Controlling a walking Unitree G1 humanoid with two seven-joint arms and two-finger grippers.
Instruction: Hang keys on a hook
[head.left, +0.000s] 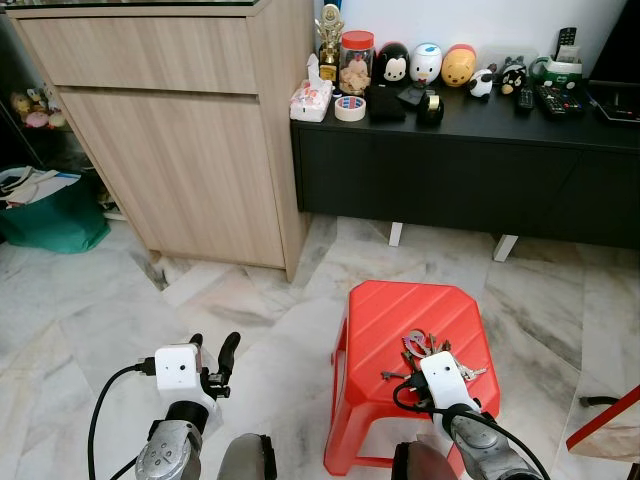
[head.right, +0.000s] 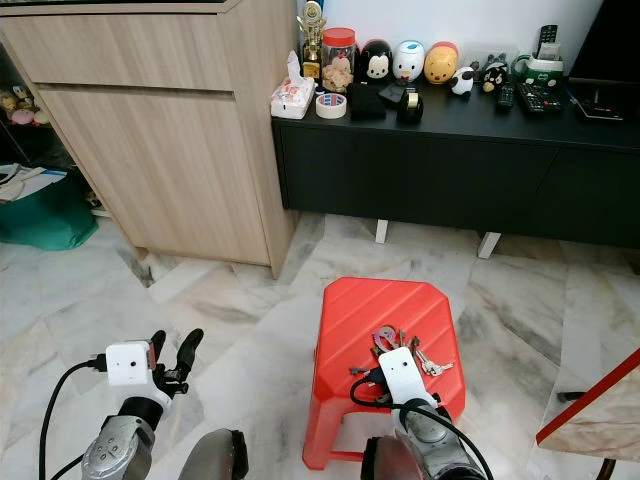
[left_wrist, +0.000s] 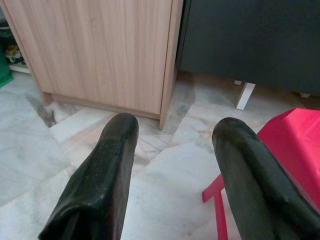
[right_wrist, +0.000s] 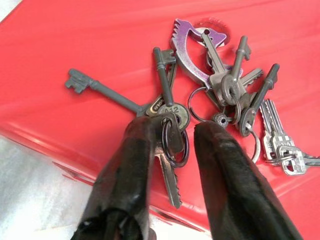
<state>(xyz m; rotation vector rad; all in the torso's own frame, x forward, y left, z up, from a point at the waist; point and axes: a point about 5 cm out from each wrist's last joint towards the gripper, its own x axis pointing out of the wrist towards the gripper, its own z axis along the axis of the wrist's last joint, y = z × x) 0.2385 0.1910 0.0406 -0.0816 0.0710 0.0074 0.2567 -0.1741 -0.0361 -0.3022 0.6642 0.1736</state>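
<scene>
A black console (head.left: 470, 150) runs along the wall, and on its top stand a jar (head.left: 356, 62), a tape roll (head.left: 350, 108), a tissue pack (head.left: 311, 100), figurines (head.left: 426, 63) and remotes (head.left: 553, 99). A wooden cabinet (head.left: 180, 140) stands just beside the console, with a green bag (head.left: 55, 215) further along. A red stool (head.left: 410, 340) sits on the marble floor (head.left: 90, 320) in front of the console.

You see two silver, ribbed arms, each ending in a white boxy wrist camera trailing a looped black cable. The left gripper (head.left: 213, 352) and right gripper (right_wrist: 172, 145) each carry two long, matte black, round-tipped fingers (left_wrist: 102, 175).
</scene>
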